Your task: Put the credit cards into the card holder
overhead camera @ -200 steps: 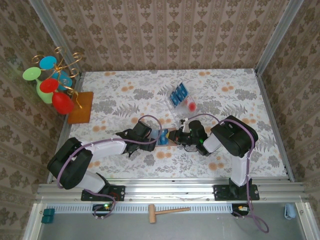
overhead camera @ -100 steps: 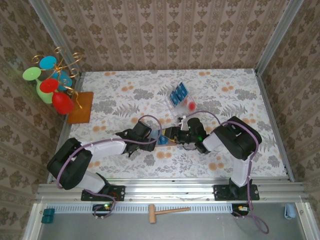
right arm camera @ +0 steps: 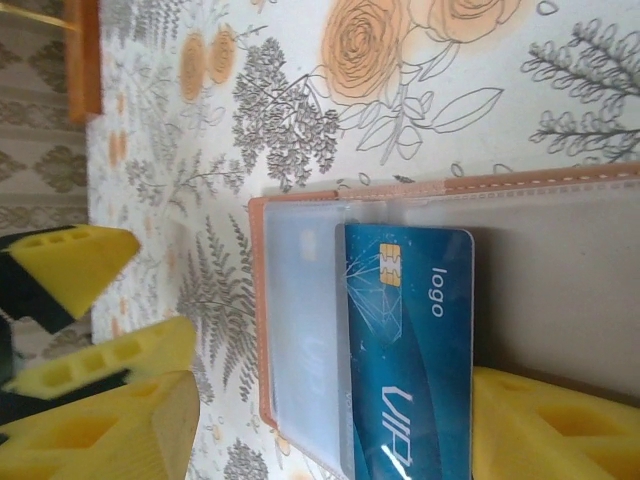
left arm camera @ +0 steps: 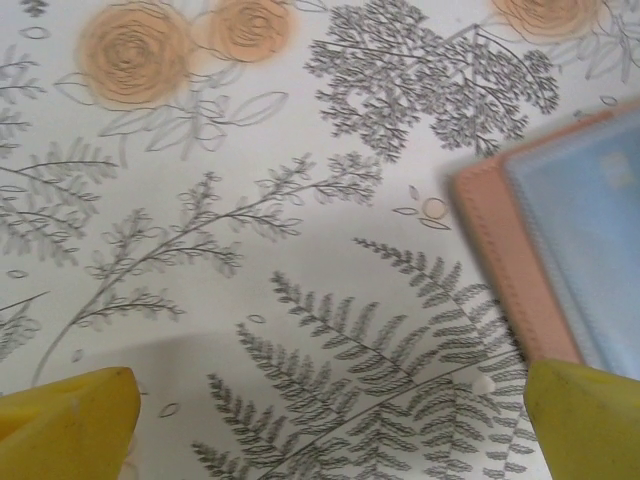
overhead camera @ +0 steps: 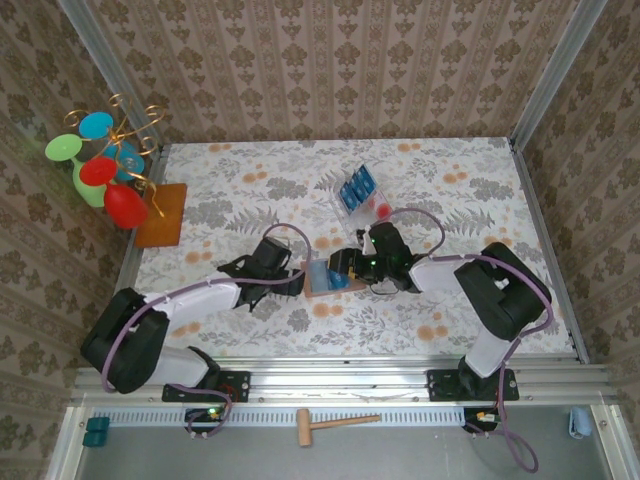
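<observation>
Right wrist view: blue credit card (right arm camera: 405,340) read "logo" in small white letters next to the chip (right arm camera: 390,268). Bigger lettering lower down looked like "VIP", cropped by the frame edge, so unsure.

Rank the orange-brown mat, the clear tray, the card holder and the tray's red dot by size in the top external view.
1. orange-brown mat and clear tray: they look alike, so unranked; the tray's edges are faint.
2. card holder
3. red dot
</observation>
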